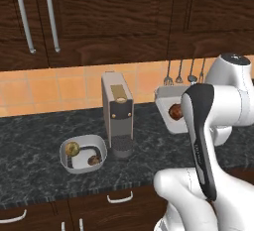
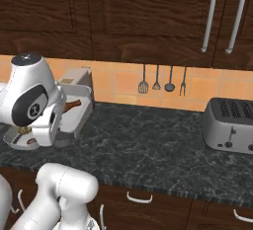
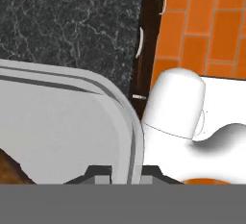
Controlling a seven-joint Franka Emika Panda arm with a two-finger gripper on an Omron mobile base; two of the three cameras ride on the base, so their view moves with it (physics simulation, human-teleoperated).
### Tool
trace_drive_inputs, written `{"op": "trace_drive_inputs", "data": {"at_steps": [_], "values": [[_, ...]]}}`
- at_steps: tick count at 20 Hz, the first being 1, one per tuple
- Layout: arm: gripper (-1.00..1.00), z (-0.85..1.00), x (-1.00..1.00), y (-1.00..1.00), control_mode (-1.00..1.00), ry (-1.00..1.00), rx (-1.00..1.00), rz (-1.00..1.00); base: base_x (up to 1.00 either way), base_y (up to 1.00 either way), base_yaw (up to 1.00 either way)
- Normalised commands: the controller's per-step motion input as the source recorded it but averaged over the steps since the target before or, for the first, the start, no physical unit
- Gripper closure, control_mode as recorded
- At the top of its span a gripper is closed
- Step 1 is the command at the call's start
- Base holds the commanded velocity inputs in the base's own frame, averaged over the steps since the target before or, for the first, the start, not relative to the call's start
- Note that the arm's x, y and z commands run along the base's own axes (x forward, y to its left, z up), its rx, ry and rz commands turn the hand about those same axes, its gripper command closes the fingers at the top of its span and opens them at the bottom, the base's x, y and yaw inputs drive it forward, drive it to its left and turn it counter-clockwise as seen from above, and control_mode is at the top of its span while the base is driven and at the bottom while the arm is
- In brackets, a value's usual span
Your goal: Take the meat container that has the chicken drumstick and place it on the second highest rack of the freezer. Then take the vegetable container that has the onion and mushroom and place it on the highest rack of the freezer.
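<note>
Showing two containers: the hand point(image 3: 120, 172) clamped on the tilted meat container's rim point(image 1: 163, 101), one chicken drumstick point(image 2: 72, 105) inside, one vegetable container point(image 1: 83, 153) near the desk's point(image 2: 148, 145) front edge.

My arm point(image 1: 218, 111): glossy white shells, rounded, w/ fat cylindrical links. One long dark grey/black panel runs down a link in left base view, faint small lettering on it, can't read. Joint cap up top is dark grey disc. Right base view: round dark face on the side of a link w/ small white mark at centre. Base section is smooth white, bulbous.
</note>
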Motion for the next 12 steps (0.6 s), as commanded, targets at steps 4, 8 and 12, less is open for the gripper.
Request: {"op": "trace_drive_inputs", "data": {"at_steps": [4, 8, 12], "values": [[1.0, 0.0, -0.19, 0.06, -1.0, 0.0, 0.0, 0.0, 0.0, 0.0, 0.0], [1.0, 0.0, -0.18, 0.0, -1.0, 0.0, 0.0, 0.0, 0.0, 0.0, 0.0], [1.0, 0.0, 0.0, 0.0, 1.0, 0.0, 0.0, 0.0, -0.48, 0.0, 0.0]]}}
